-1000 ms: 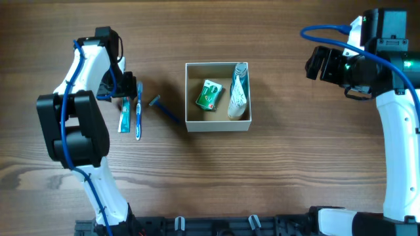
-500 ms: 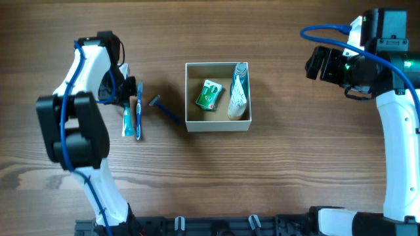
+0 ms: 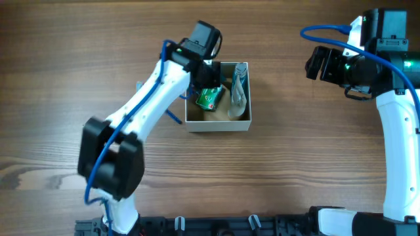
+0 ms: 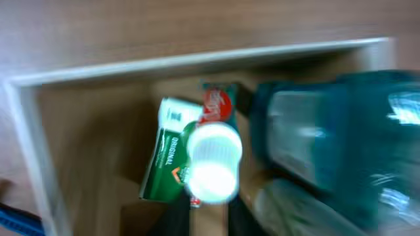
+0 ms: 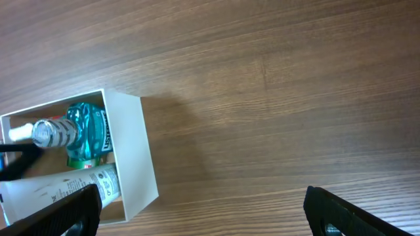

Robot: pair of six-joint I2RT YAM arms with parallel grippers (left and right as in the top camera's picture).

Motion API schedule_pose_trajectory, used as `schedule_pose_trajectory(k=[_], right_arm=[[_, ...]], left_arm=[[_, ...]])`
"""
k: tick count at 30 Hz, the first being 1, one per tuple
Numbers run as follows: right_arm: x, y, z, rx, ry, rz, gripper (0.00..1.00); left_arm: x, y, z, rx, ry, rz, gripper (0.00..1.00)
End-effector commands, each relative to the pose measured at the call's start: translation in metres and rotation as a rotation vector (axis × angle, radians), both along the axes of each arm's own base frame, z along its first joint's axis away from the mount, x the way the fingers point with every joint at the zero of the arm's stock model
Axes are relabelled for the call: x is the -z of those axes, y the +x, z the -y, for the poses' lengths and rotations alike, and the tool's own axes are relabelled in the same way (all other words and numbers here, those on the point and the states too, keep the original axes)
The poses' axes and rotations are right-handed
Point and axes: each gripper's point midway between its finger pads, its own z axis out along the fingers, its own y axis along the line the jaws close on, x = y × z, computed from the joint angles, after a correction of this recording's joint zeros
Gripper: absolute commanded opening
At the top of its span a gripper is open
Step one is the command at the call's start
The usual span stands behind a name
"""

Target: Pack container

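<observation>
Brown wood-grain counter (image 3: 295, 164) fills every view, the grain running side to side, a paler streaky patch near the left front, lit softly and evenly.

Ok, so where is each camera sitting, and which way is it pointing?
Overhead: fixed above the table, facing straight down; shows both arms, with the left gripper over the container.
Left wrist: on the left arm, facing down into the container; its own dark fingers show at the bottom edge.
Right wrist: on the right arm, facing down at table and container; the right gripper spreads into the bottom corners.
Shared: all three see the container.
</observation>
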Motion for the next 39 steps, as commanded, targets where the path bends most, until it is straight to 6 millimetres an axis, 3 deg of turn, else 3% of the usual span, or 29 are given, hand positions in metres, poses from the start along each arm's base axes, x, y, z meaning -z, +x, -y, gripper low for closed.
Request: schedule_pose_trajectory(k=[1,2,5,6,7,9,10,11,13,15,17,18,20,24,28,32,33,34,37,39], right_arm=[[0.003,0.002,0.0,0.013,0.014,-0.008,1.0],[0.003,0.002,0.0,0.013,0.014,-0.008,1.0],[0.003,0.002,0.0,0.013,0.014,-0.008,1.0],[0.003,0.002,0.0,0.013,0.014,-0.008,1.0],[0.003,0.002,0.0,0.013,0.014,-0.008,1.0],[0.003,0.002,0.0,0.013,0.014,-0.008,1.0],[0.003,0.002,0.0,0.013,0.014,-0.008,1.0],[0.003,0.002,0.0,0.014,0.015,-0.008,1.0],[0.003,0.002,0.0,0.013,0.014,-0.008,1.0],[0.003,0.002,0.0,0.013,0.014,-0.008,1.0],[0.003,0.002,0.0,0.013,0.014,-0.008,1.0],[0.003,0.002,0.0,0.013,0.014,-0.008,1.0],[0.003,0.002,0.0,0.013,0.014,-0.008,1.0],[0.003,0.002,0.0,0.013,0.014,-0.008,1.0],[0.003,0.002,0.0,0.013,0.015,-0.008,1.0],[0.003,0.002,0.0,0.013,0.014,-0.008,1.0],[0.003,0.002,0.0,0.013,0.014,-0.008,1.0],[0.003,0.002,0.0,0.013,0.014,-0.008,1.0],[0.003,0.002,0.0,0.013,0.014,-0.008,1.0],[0.003,0.002,0.0,0.013,0.014,-0.008,1.0]], left_arm=[[-0.012,0.0,-0.008,-0.048,0.003,0.016,0.36],[-0.023,-0.003,-0.01,-0.048,-0.003,0.025,0.47],[-0.082,-0.02,-0.019,0.018,-0.019,0.119,0.91],[-0.103,-0.027,-0.025,0.049,-0.021,0.165,1.0],[-0.116,-0.031,-0.029,0.063,-0.023,0.193,1.0],[-0.152,-0.047,-0.066,0.08,0.016,0.264,1.0],[-0.154,-0.05,-0.082,0.066,0.049,0.26,1.0],[-0.15,-0.051,-0.107,0.015,0.101,0.232,1.0],[-0.121,-0.053,-0.156,-0.132,0.148,0.104,0.99],[-0.075,-0.055,-0.194,-0.292,0.164,-0.042,0.95],[-0.026,-0.062,-0.216,-0.349,0.179,-0.184,0.89],[0.005,-0.069,-0.224,-0.369,0.183,-0.276,0.86],[0.044,-0.069,-0.23,-0.377,0.195,-0.362,0.8],[0.089,-0.055,-0.229,-0.326,0.214,-0.399,0.77],[0.113,-0.043,-0.229,-0.317,0.214,-0.386,0.57],[0.115,-0.033,-0.229,-0.321,0.208,-0.35,0.38],[0.115,-0.034,-0.229,-0.32,0.208,-0.354,0.23],[0.115,-0.035,-0.229,-0.32,0.208,-0.359,0.15],[0.114,-0.044,-0.229,-0.317,0.215,-0.396,0.04],[0.108,-0.05,-0.229,-0.316,0.218,-0.411,0.04]])
